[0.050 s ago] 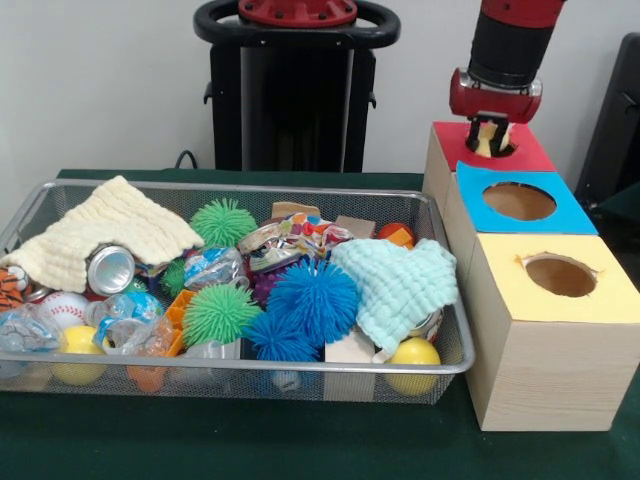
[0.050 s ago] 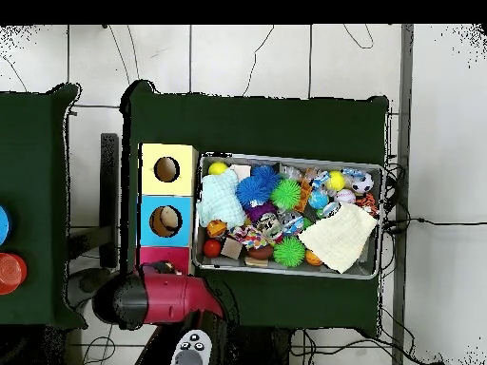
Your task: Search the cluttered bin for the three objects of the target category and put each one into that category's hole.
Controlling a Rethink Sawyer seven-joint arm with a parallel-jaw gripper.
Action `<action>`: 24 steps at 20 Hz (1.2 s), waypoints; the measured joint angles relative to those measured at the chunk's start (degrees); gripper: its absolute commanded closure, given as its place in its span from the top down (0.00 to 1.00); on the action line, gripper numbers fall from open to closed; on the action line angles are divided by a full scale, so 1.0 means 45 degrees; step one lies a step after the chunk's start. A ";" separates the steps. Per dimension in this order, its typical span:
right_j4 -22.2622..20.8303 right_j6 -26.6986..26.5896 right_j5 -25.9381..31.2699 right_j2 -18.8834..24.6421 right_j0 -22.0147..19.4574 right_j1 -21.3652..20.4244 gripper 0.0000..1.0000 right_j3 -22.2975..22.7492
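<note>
My gripper [image 1: 490,137] hangs right over the hole of the red-topped box [image 1: 525,152] at the back right. Its black fingers are shut on a small pale block [image 1: 487,142], which dips into the hole. In the overhead view the red arm [image 2: 162,295] covers most of the red box [image 2: 162,257], and the gripper itself is hidden there. More pale wooden blocks lie in the wire bin [image 1: 240,188]: one at the front [image 1: 350,350], two at the back [image 1: 355,225] [image 1: 295,209]. One block [image 2: 231,248] also shows from above.
A blue-topped box [image 1: 520,200] and a yellow-topped box [image 1: 560,275] stand in line with the red one, beside the bin. The bin holds spiky balls [image 1: 312,300], a cream cloth [image 1: 110,235], a mint cloth [image 1: 400,285], crushed cans [image 1: 110,270] and yellow balls [image 1: 413,352].
</note>
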 measured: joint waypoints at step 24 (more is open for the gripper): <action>0.0000 0.0000 -0.1304 0.0060 0.0083 0.1087 0.00 -0.0035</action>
